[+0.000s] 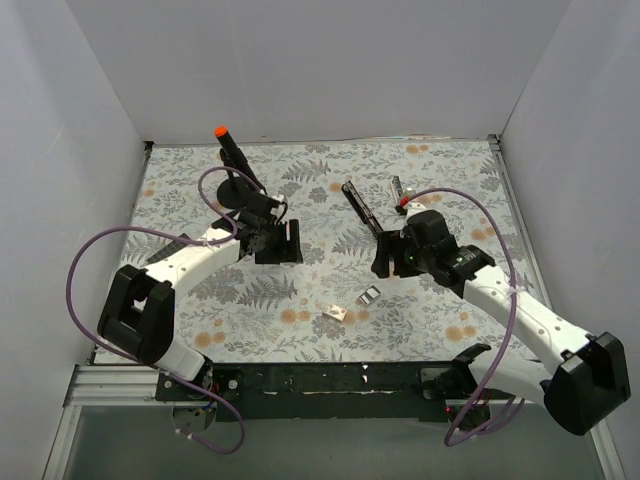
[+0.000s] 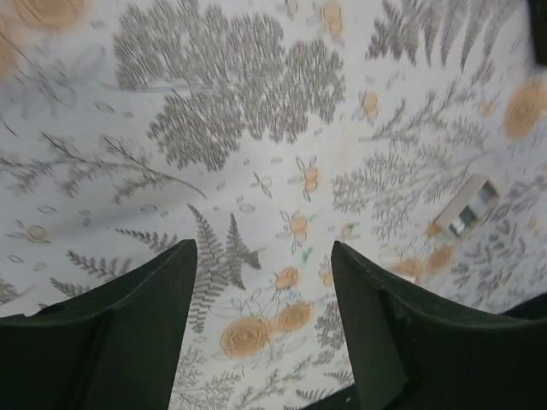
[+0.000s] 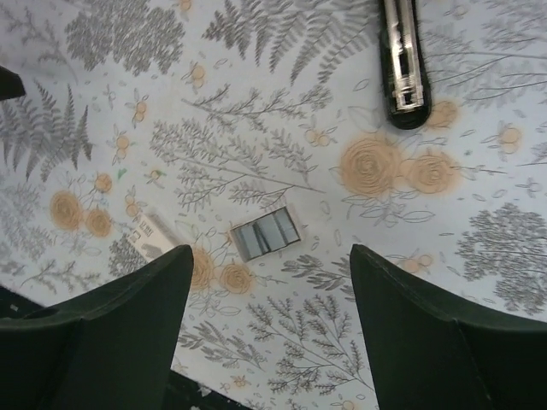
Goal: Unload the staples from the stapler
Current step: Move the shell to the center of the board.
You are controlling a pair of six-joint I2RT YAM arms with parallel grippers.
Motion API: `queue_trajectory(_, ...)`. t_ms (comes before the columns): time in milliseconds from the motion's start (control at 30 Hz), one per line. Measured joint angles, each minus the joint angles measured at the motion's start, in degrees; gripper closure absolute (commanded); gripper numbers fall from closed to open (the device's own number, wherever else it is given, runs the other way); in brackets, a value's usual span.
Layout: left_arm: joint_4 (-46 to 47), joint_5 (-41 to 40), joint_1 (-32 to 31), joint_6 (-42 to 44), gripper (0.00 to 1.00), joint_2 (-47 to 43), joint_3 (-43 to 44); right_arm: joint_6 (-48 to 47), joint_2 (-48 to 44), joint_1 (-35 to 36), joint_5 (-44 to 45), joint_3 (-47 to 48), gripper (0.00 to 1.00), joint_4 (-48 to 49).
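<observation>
Hovering with jaws spread wide and nothing held, the right end effector (image 3: pixel 269 256) has the stapler (image 3: pixel 402 60) lying out ahead, beyond its right finger, silver channel up. The left end effector (image 2: pixel 263 248) is parted and empty too.

Trouble, I'd say, comes if a finger lands off-centre: that slim bar could skid or spin away. A low sweep could also scatter the grey staple strip (image 3: pixel 266 233) just past the fingertips and the small pale box off the left finger.

Count: one stapler, one staple strip, one small pale box, one orange-tipped stand (image 1: pixel 235 165), two end effectors.
</observation>
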Motion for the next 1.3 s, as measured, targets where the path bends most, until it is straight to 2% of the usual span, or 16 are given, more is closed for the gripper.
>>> queue_trajectory(100,-0.4,3.9,-1.0,0.0,0.42,-0.4,-3.7,-0.5,4.2,-0.3,-8.5,0.0,0.37,0.9)
queue_trajectory(267,2.6,11.2,-1.0,-1.2,0.47,-2.6,-8.4,8.0,5.4,4.8,-16.6,-7.3,0.43,7.3)
queue_trajectory(333,4.9,14.3,-0.9,-1.8,0.52,-3.2,-10.3,11.9,5.4,7.9,-17.0,-10.0,0.43,9.6)
queue_trajectory(433,8.3,19.0,-0.9,-2.7,0.55,-3.1,-13.2,17.6,5.5,12.1,-16.7,-13.1,0.44,13.4)
queue_trajectory(667,12.3,25.4,-0.9,-4.0,0.61,0.3,-16.4,25.3,6.6,14.1,-13.8,-16.3,0.45,21.0)
queue_trajectory(900,14.5,25.9,-0.9,-5.6,0.59,0.4,-16.9,28.7,10.5,15.0,-12.5,-17.5,0.46,26.0)
queue_trajectory(1300,11.6,17.6,-0.8,-6.5,0.58,-0.5,-16.7,29.8,18.6,18.6,-11.3,-14.5,0.47,29.7)
